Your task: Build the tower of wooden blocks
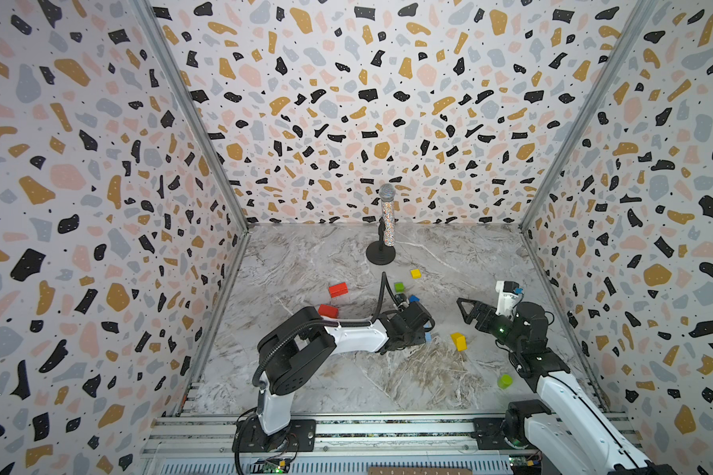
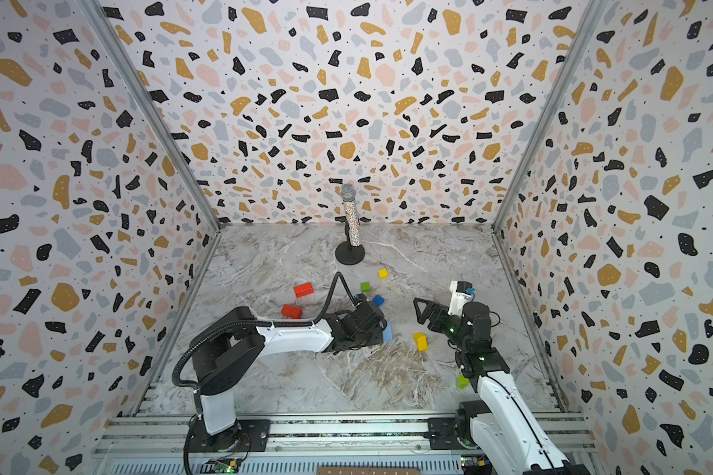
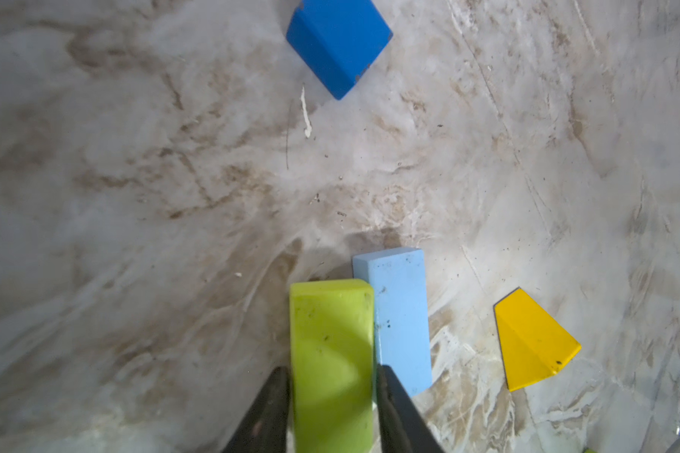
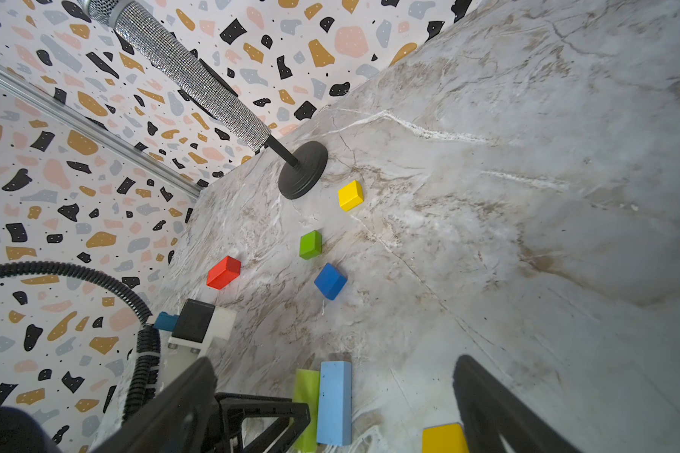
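Left wrist view puts a lime-green wooden brick [image 3: 330, 337] between the fingers of my left end effector [image 3: 332, 370], with one black finger close against each long side. I cannot tell whether they are pressing it or only standing against it. The brick seems to lie flat on the marble-patterned desk [image 3: 134, 196], its side touching a light blue wooden brick [image 3: 401, 313]. A yellow wooden brick [image 3: 530, 341] is near and a dark blue wooden cube [image 3: 338, 43] well apart. No tower stands yet: in a top view the two red wooden bricks [image 1: 338, 289] lie beyond my left arm, away from this pair, and nothing is stacked on anything. My right end effector [image 1: 470, 311] hangs above the desk with its fingers wide apart and nothing between them. The risk I see is at the seam. One of my left fingers sits right where the green and light blue bricks meet, so backing out crookedly could drag the blue one askew or roll the green one over. If I lift on a loose hold, the long brick could pivot and slip. A careless drop of my right arm could also knock the yellow brick.
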Controlling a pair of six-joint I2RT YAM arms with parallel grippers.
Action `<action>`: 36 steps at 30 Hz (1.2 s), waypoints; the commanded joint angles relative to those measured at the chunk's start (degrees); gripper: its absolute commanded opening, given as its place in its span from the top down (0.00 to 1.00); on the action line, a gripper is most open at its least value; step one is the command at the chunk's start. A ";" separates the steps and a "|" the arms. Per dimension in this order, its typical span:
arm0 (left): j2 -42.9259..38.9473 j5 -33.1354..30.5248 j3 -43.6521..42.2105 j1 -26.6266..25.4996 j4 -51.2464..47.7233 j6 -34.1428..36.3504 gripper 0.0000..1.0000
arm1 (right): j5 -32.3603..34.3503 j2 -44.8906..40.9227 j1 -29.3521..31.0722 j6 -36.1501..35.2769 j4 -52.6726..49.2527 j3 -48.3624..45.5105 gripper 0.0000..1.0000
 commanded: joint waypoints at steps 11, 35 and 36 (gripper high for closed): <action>-4.68 -3.37 0.21 -0.48 -1.50 0.42 0.49 | -1.13 -0.17 -0.11 -0.42 0.34 -0.23 0.05; -13.05 -2.97 -12.68 0.73 5.36 3.28 0.88 | -8.45 22.26 7.83 -5.32 -1.52 5.86 0.85; -12.61 -2.84 -12.68 0.88 5.79 3.43 0.88 | -8.41 23.36 8.27 -5.50 -1.53 6.20 0.85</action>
